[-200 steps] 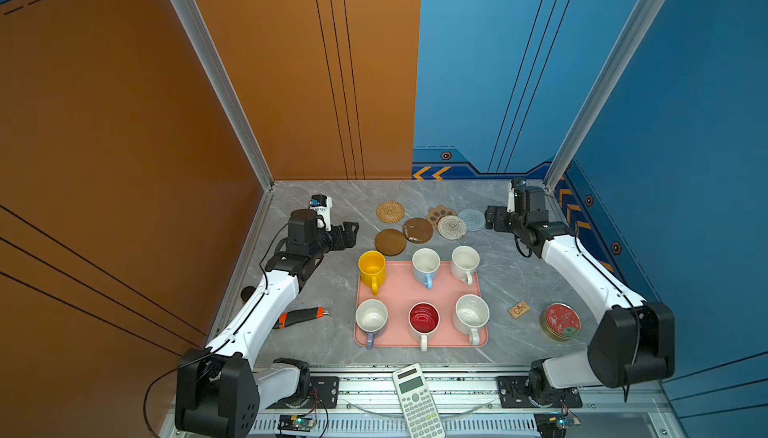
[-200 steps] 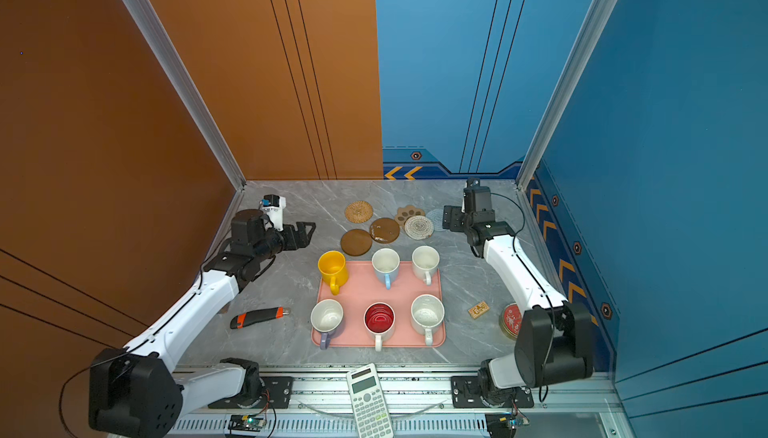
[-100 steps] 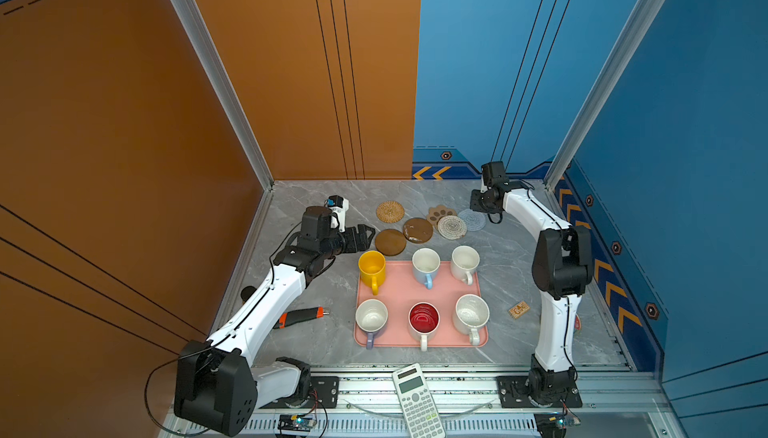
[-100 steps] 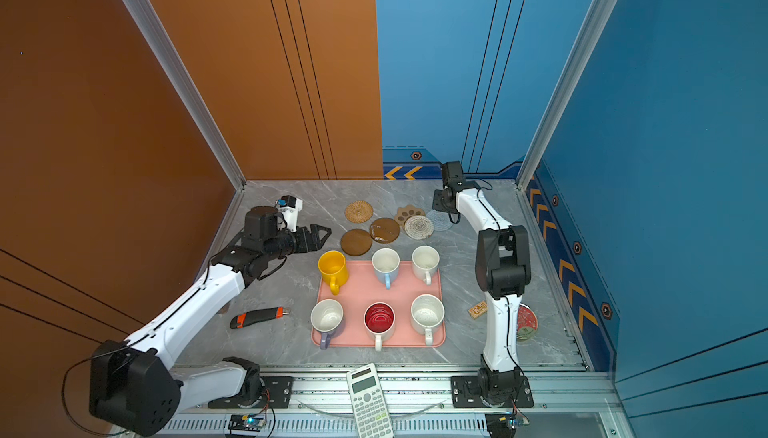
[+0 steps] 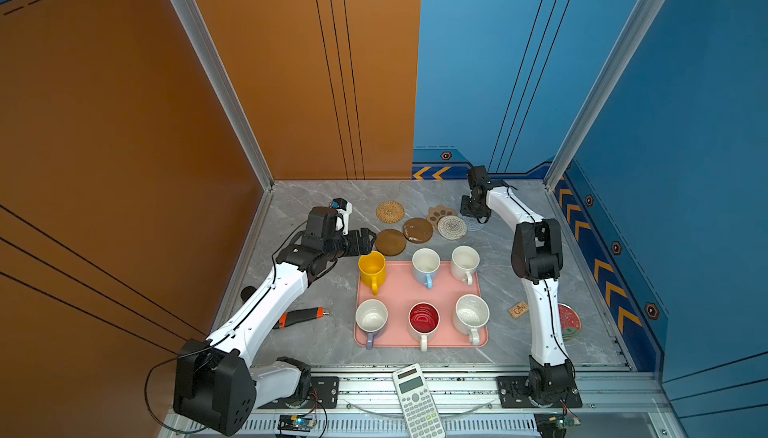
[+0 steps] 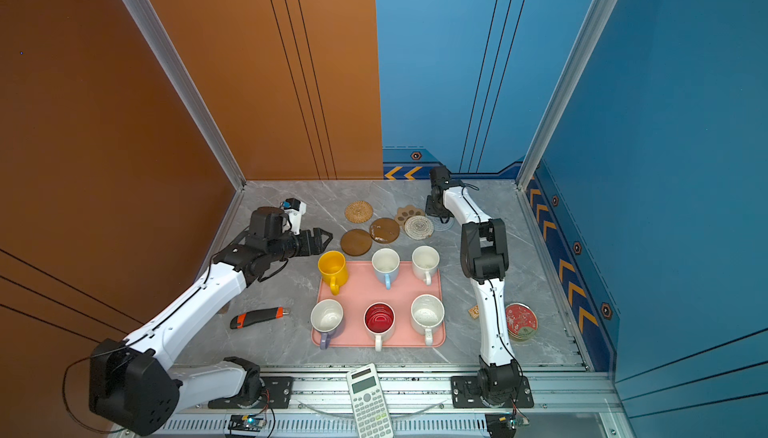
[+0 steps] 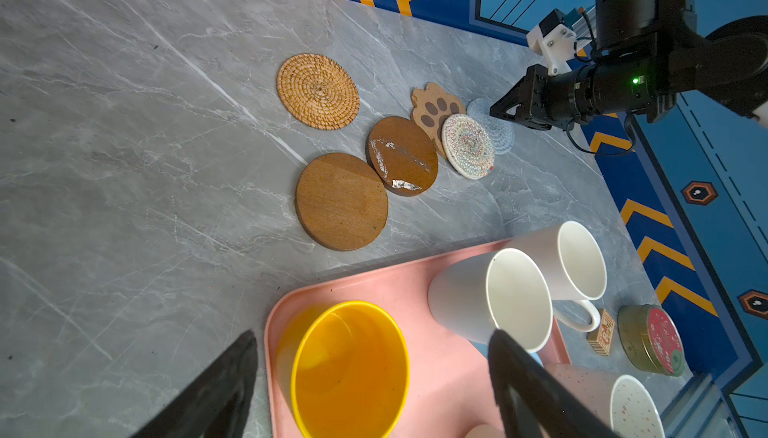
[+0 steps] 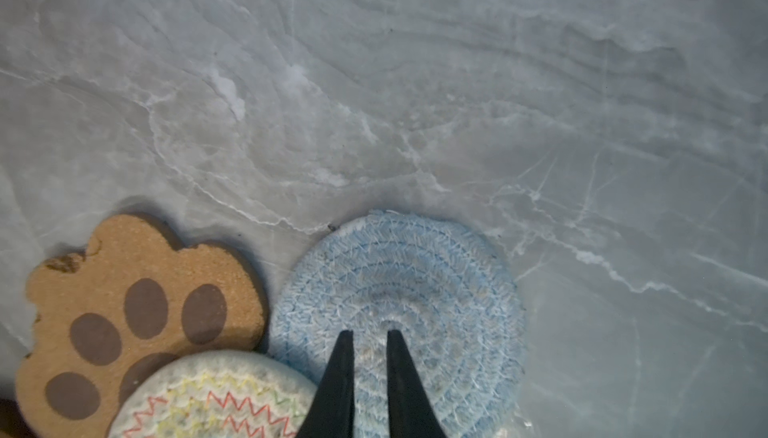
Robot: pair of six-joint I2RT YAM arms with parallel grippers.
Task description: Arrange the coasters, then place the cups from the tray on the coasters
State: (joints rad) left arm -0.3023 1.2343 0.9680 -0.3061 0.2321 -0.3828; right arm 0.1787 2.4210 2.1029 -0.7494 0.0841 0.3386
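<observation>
tray (image 5: 399, 290) keeps all six cups (image 5: 425, 263) | your left end effector (image 7: 372, 334) now nears the yellow cup (image 7: 349, 373), jaws wide apart | your right end effector (image 8: 370, 334) has swung onto the pale-blue coaster (image 8: 415, 274) flat on the counter (image 8: 415, 82), jaws almost together, seemingly pinching it: arranging begins

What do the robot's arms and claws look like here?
The left arm and right arm have white shell links joined by rounded black joints, with thin black cables running along them. The left claw and right claw are black, with fingers tapering to points. Each wrist carries a white camera mount. A small green light glows on the right wrist.
</observation>
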